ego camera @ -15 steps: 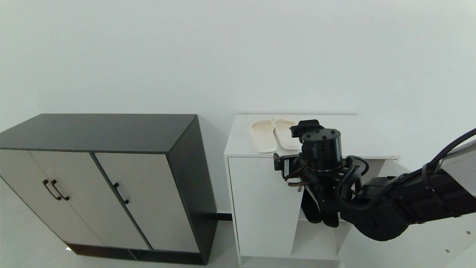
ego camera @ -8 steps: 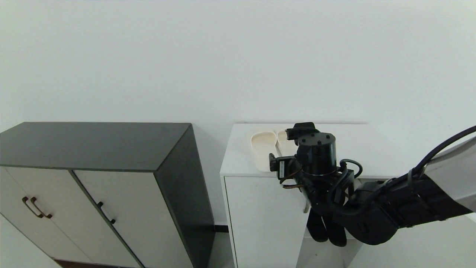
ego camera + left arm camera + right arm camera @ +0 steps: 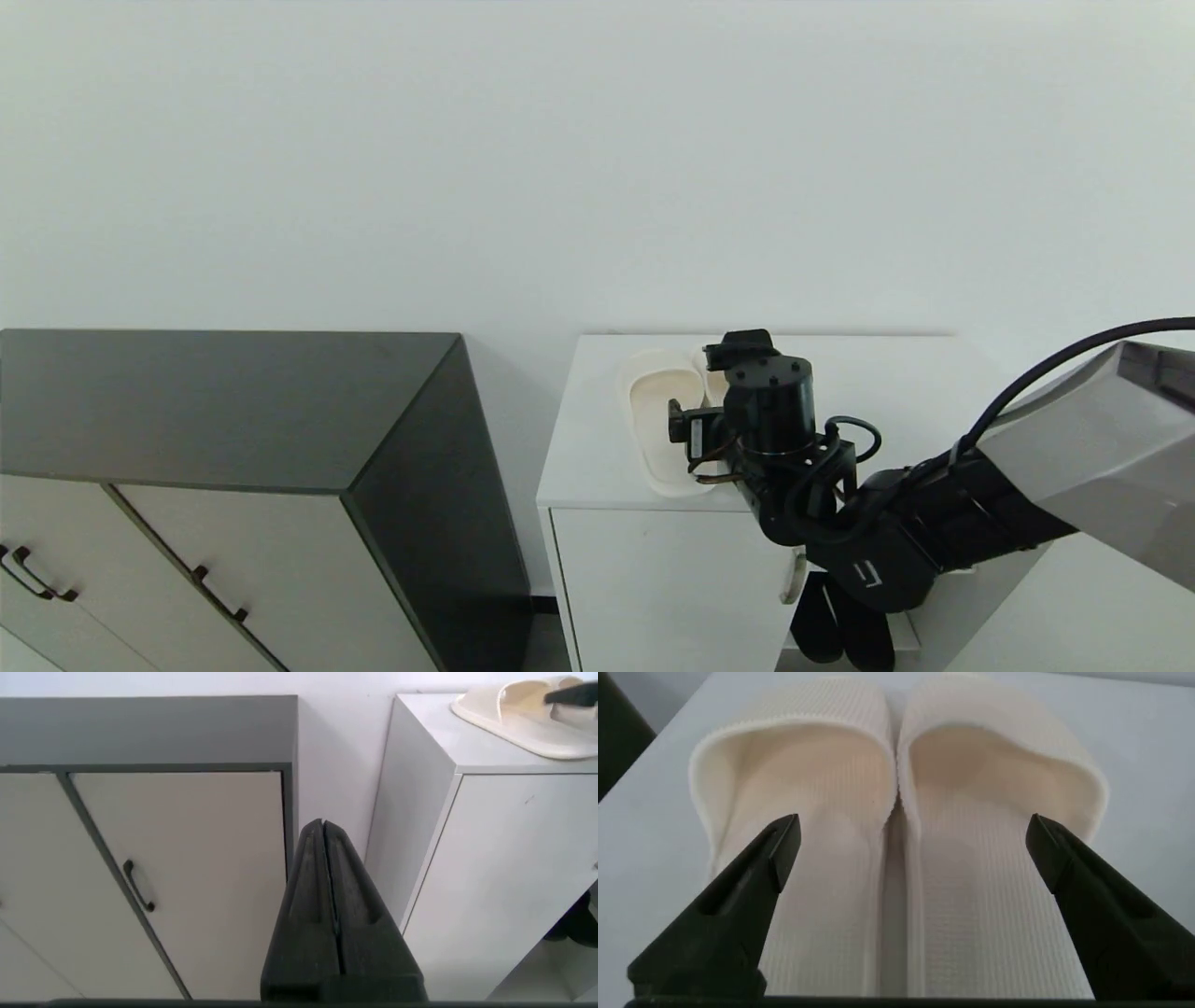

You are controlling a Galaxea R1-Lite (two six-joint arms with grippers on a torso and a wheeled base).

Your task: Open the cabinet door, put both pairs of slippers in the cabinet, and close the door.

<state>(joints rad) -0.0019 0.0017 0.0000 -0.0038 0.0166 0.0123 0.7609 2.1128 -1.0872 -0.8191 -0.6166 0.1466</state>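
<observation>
— Where is the cream pair of slippers (image 3: 658,422)?

— On top of the white cabinet (image 3: 597,457), side by side and touching along their inner edges, near its left front corner.

— And the right gripper (image 3: 912,831)?

— Spread wide. In the right wrist view its two black fingers (image 3: 738,915) are over the pair, one over each slipper. I cannot tell if the tips touch the slippers.

— Does the head view say the same?

— There the arm's wrist blocks the fingers, so the spread reads from the wrist camera. The head view adds the black pair of slippers (image 3: 845,627), low in the white cabinet's open part under the arm.

— The left gripper (image 3: 324,835)?

— Pressed together with nothing between its fingers, held low in front of the gap between the two cabinets.

— What else does its camera give?

— The dark cabinet (image 3: 233,401) with its pale door (image 3: 187,868) closed and a dark handle (image 3: 139,886) on it, and the cream pair up on the white top beside it.
</observation>
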